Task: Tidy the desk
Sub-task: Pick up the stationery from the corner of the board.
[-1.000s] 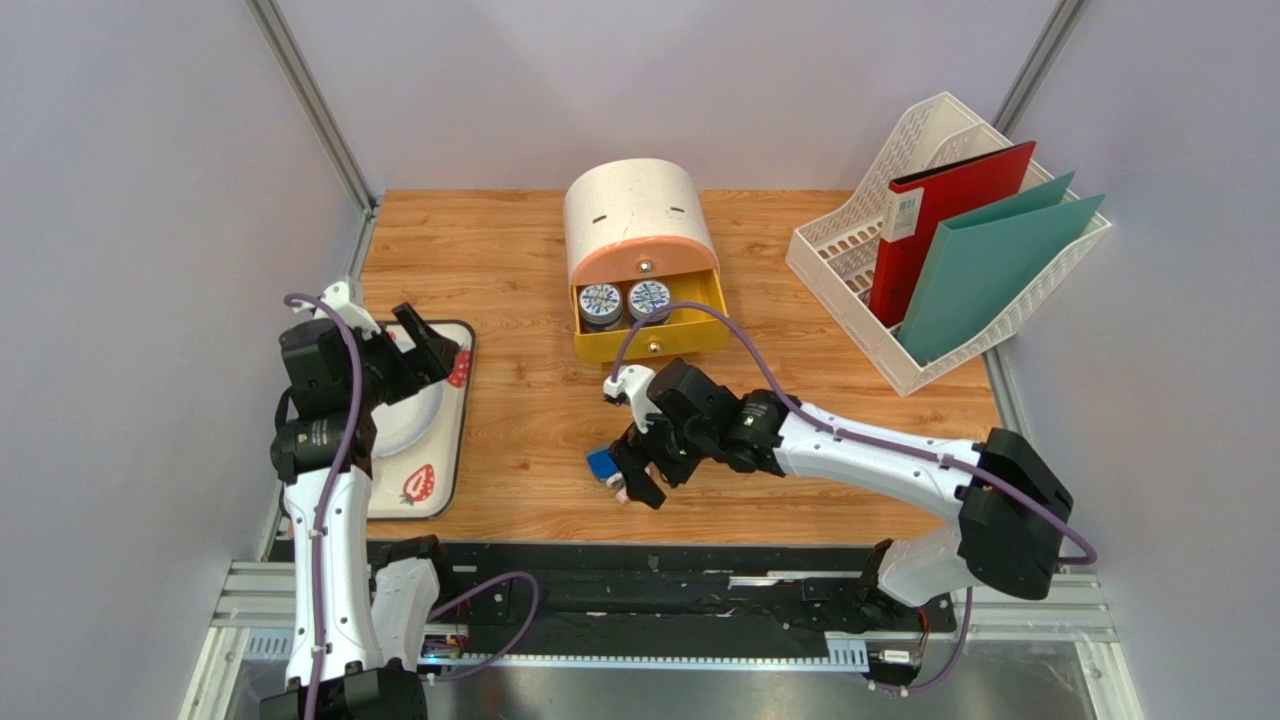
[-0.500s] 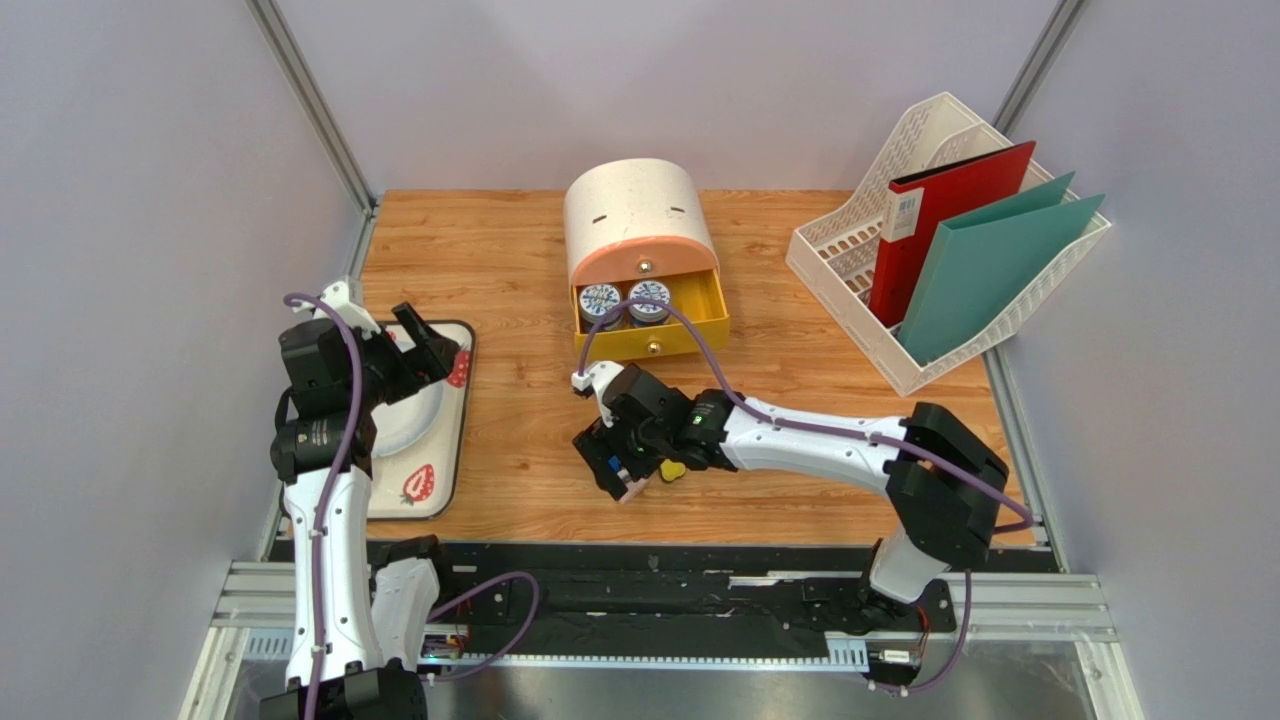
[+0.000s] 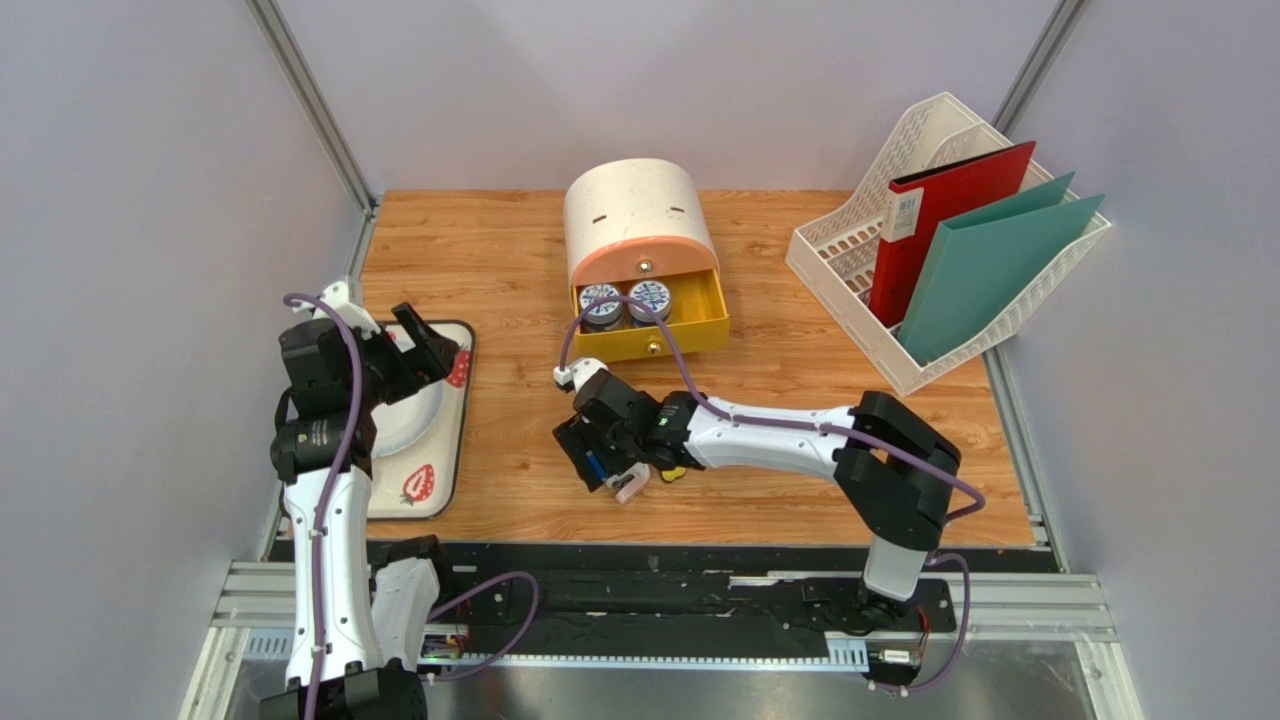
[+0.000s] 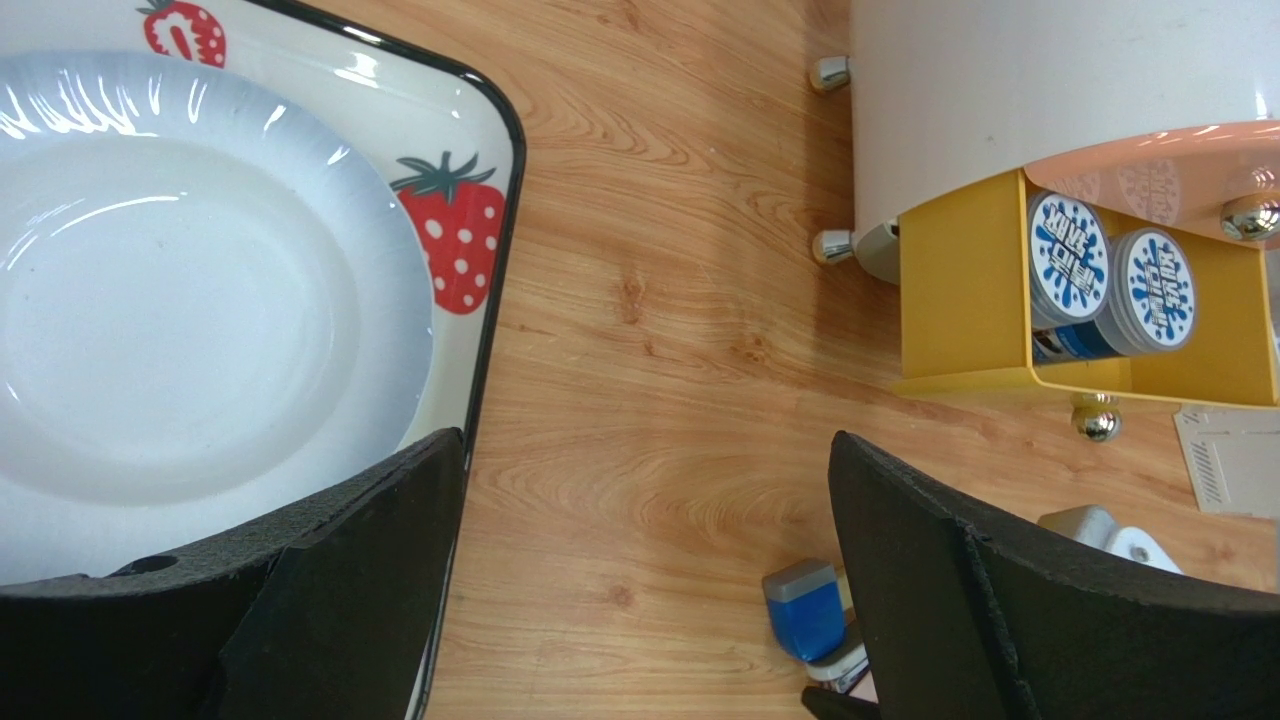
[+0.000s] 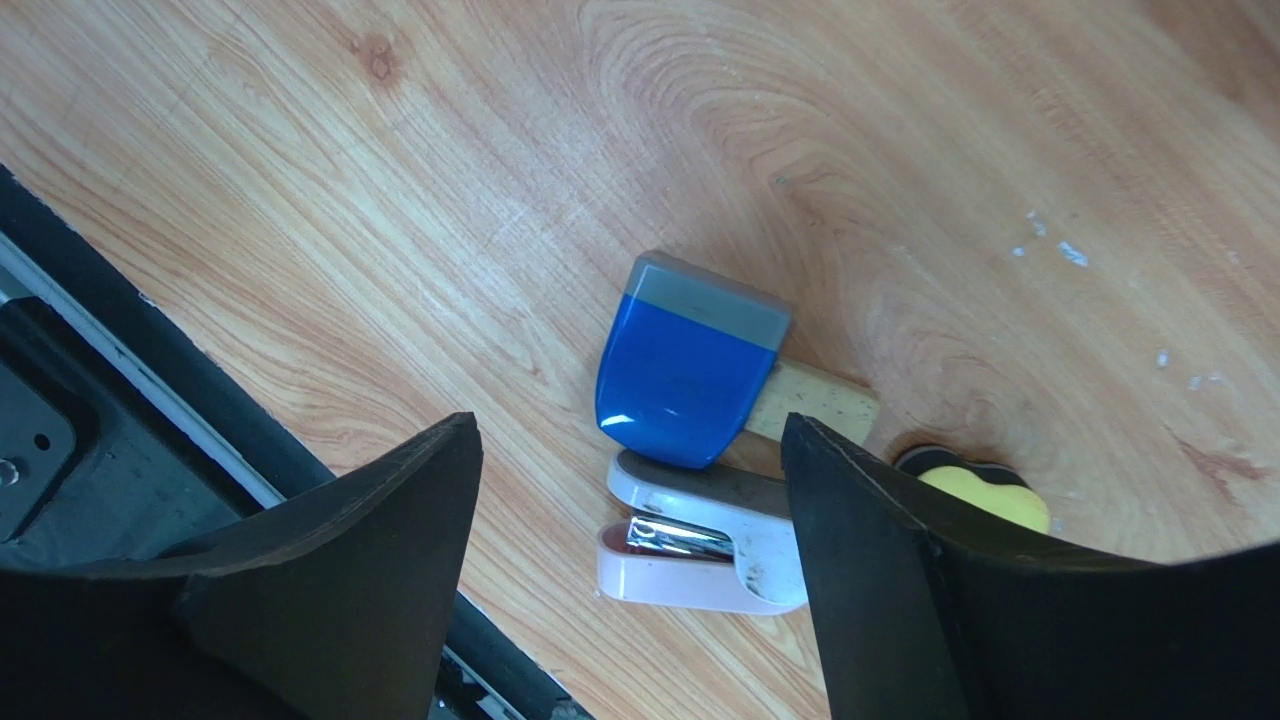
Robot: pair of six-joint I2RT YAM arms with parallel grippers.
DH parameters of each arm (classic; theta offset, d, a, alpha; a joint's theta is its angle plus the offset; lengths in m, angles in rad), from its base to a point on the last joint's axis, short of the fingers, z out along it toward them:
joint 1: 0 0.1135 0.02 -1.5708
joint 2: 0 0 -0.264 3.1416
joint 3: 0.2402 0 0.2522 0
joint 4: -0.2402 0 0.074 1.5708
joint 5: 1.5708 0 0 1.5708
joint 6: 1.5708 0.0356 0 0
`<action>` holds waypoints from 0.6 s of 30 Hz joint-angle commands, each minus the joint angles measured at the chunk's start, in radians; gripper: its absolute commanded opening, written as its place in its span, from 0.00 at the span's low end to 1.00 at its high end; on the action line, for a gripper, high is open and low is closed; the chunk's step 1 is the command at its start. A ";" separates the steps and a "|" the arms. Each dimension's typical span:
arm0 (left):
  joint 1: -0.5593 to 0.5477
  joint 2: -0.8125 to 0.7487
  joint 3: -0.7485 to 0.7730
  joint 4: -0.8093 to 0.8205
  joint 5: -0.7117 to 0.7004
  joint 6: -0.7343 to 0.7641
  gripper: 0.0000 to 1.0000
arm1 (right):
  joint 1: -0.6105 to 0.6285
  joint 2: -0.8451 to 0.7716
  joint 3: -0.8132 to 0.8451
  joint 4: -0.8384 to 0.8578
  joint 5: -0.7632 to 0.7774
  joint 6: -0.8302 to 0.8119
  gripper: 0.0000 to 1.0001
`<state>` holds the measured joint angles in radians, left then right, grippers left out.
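Wood-grain bench (image 3: 496,255) fills the middle of the top view. Low in its centre we see the right gripper (image 3: 601,458), jaws apart, hanging over a blue block (image 5: 684,368) and a pale stapler (image 5: 699,548) that touch each other. At the left, the left gripper (image 3: 428,342) stands wide open above a strawberry-print tray (image 3: 451,435) bearing a white plate (image 4: 181,315).

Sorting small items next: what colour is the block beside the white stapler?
The block is blue with a grey end; clearest in the right wrist view.
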<state>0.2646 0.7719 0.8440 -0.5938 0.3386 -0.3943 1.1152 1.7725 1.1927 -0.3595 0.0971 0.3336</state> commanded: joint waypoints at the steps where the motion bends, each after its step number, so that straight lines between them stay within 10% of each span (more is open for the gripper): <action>1: 0.010 -0.013 -0.002 0.025 0.002 0.015 0.99 | 0.018 0.039 0.054 0.024 0.026 0.035 0.75; 18: 0.012 -0.010 -0.002 0.025 0.004 0.015 0.99 | 0.034 0.120 0.094 -0.006 0.058 0.042 0.71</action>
<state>0.2646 0.7723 0.8440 -0.5938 0.3382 -0.3943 1.1385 1.8713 1.2396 -0.3656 0.1341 0.3664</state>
